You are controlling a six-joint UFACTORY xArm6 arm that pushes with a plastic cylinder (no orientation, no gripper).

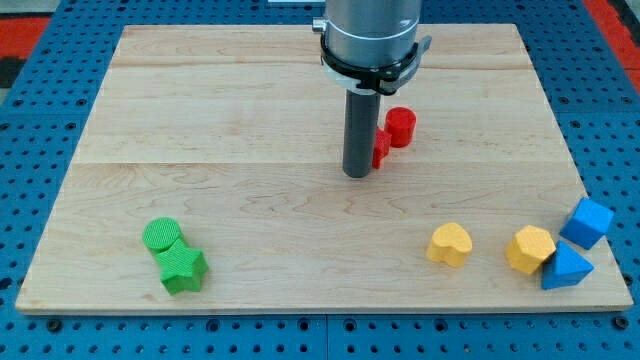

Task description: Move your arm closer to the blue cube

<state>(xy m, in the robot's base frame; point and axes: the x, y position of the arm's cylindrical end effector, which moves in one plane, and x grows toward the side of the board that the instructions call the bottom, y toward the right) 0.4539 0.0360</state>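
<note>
Wooden and pale, the board (250,110) fills most of the view, lying on a blue pegboard surface (610,90) that shows round its edges. Next in size is the arm's metal housing (372,35), coming down from the view's top, with the dark rod (358,130) hanging straight below it. My tip (357,174) rests on the board a little above its middle, with nothing clamped or carried, since the rod has no jaws to open or close.

Just to the view's right of the rod sit two red pieces: a red cylinder (401,127), and a second red block (381,148) partly hidden behind the rod, so its shape cannot be made out. That hidden block seems to touch the rod or lie just beside it.

At the view's bottom left a green star (182,267) touches a green cylinder (160,235).

At the bottom right, the blue cube (587,221) sits near the board's right edge, well apart from my tip. Just below it lies a blue triangular block (566,267), touching a yellow hexagonal block (529,248). A yellow heart (450,243) stands alone to the view's left of these.
</note>
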